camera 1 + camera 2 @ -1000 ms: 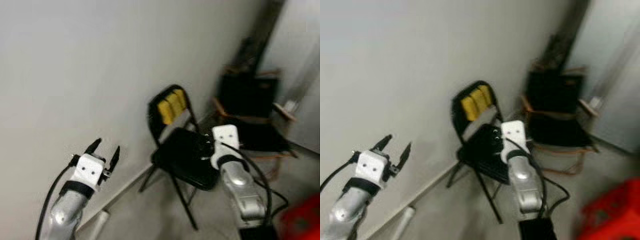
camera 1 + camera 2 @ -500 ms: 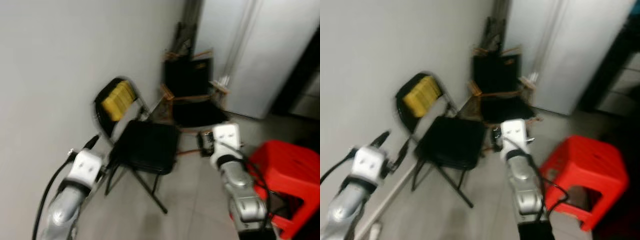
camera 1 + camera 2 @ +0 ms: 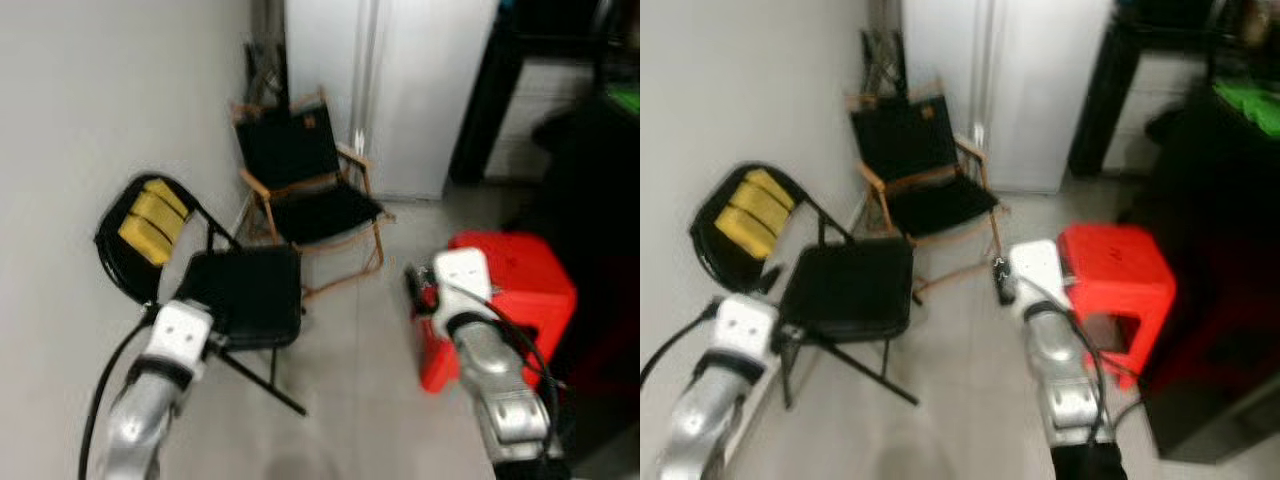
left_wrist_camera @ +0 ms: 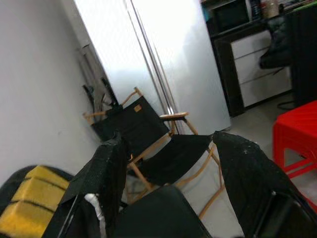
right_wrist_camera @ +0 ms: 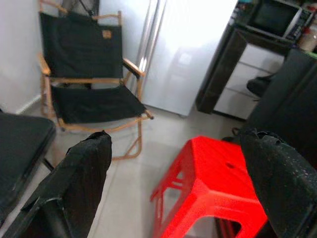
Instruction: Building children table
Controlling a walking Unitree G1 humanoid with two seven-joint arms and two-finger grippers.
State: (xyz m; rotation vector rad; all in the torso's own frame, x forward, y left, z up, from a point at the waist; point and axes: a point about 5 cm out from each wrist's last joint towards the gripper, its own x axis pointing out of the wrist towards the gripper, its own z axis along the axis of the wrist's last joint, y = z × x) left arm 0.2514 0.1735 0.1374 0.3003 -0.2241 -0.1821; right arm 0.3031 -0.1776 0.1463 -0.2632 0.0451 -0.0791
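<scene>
Children table: no parts located; I judge I'm searching. My view has swung from bare wall to open room. Red stool [image 3: 505,290] at 3 o'clock, folding chair [image 3: 235,290] at 9, wooden-armed chair [image 3: 310,175] at 12. Left tool [image 4: 168,183] spread, empty; right tool [image 5: 173,183] likewise.

Small red plastic stool-like table [image 5: 210,186], upright on the pale floor [image 5: 124,198]. Flat square top with a little hole near its middle, splayed legs, open sides. Framed between the two spread black fingers [image 5: 86,168] of the right gripper [image 5: 177,136], beyond the fingertips and apart from them, closer to the finger on the dark-furniture side. Not touched, not gripped. In the head views, just past those fingers and off to their right, close against dark furniture [image 3: 600,230].
</scene>
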